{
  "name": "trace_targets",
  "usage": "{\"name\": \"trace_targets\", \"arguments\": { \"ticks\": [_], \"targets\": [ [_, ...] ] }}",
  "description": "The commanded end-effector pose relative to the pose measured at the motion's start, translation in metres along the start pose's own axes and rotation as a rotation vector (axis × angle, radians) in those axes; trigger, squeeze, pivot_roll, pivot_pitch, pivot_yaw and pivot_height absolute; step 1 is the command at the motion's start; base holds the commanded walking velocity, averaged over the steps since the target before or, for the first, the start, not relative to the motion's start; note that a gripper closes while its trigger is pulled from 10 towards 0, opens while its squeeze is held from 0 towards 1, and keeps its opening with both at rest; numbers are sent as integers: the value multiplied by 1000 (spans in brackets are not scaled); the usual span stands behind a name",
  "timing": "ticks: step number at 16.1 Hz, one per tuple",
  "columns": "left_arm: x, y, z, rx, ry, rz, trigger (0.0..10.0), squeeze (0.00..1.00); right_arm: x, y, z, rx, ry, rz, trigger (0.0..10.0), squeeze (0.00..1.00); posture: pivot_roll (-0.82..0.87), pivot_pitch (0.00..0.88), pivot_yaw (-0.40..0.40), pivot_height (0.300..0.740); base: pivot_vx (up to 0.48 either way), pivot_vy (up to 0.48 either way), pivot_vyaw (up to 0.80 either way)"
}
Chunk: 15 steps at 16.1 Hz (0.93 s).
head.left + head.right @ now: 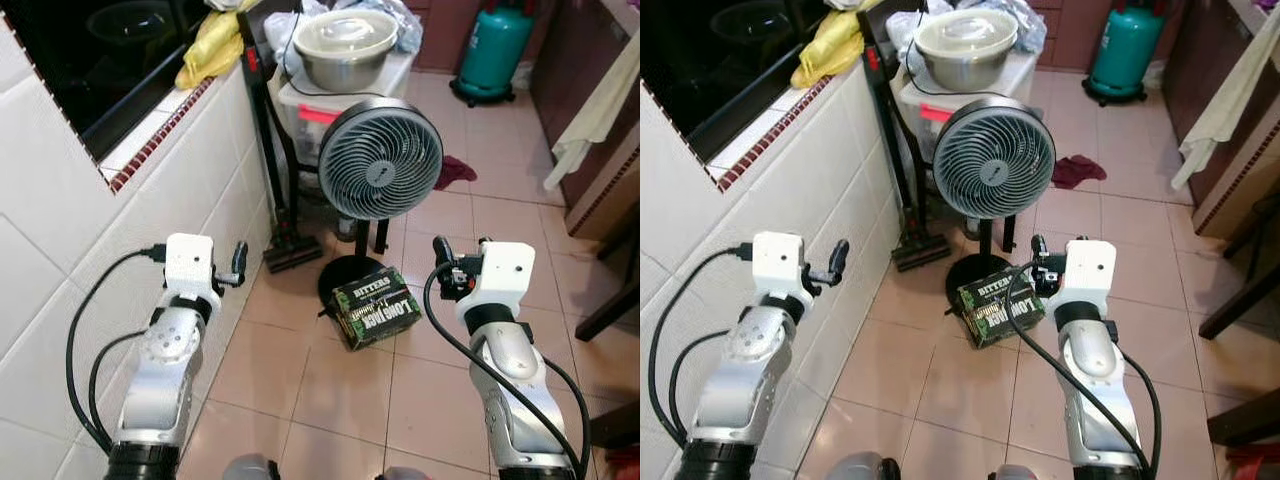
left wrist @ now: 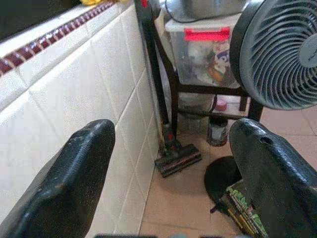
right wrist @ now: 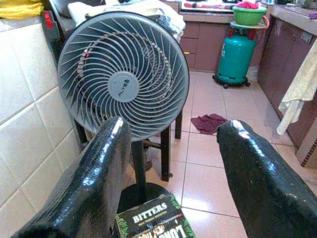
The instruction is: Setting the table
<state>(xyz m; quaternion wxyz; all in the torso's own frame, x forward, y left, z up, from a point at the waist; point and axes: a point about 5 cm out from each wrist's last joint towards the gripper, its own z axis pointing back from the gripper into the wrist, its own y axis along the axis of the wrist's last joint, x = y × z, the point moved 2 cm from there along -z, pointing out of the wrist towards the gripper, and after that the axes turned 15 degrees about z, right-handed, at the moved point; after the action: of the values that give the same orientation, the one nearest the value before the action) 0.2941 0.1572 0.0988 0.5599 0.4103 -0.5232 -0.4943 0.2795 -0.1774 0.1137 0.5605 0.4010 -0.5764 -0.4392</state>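
Note:
Both arms are raised in front of me over a tiled floor. My left gripper [image 1: 238, 264] is open beside the white tiled wall [image 1: 60, 250], and its fingers [image 2: 79, 173] have nothing between them. My right gripper [image 1: 445, 262] is open too and empty. It is to the right of a dark green carton [image 1: 375, 308] printed "BITTERS", and the fan is mostly left of the gap between its fingers [image 3: 99, 178]. A lidded metal bowl [image 1: 345, 45] sits on a clear plastic box [image 1: 300, 105] behind the fan.
A grey standing fan [image 1: 380, 160] stands straight ahead, with a stick vacuum [image 1: 290, 250] leaning by the wall. A green gas cylinder [image 1: 493, 50] is at the far back. A dark red rag [image 1: 455, 172] lies on the floor. Dark furniture legs [image 1: 610, 310] are at the right.

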Motion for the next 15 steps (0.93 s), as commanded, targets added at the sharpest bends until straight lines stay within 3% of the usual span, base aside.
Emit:
{"name": "trace_targets", "arguments": {
  "ticks": [1,15],
  "targets": [
    [-3,2,3,14,16,-25,10000,0,0,2,1,7,15,-6,10000,0,-8,0,39,740,0,0,0],
    [-6,6,7,13,14,-1,10000,0,-1,0,9,-18,51,-6,10000,0,-12,55,32,740,-288,0,-694]
  ]
}}
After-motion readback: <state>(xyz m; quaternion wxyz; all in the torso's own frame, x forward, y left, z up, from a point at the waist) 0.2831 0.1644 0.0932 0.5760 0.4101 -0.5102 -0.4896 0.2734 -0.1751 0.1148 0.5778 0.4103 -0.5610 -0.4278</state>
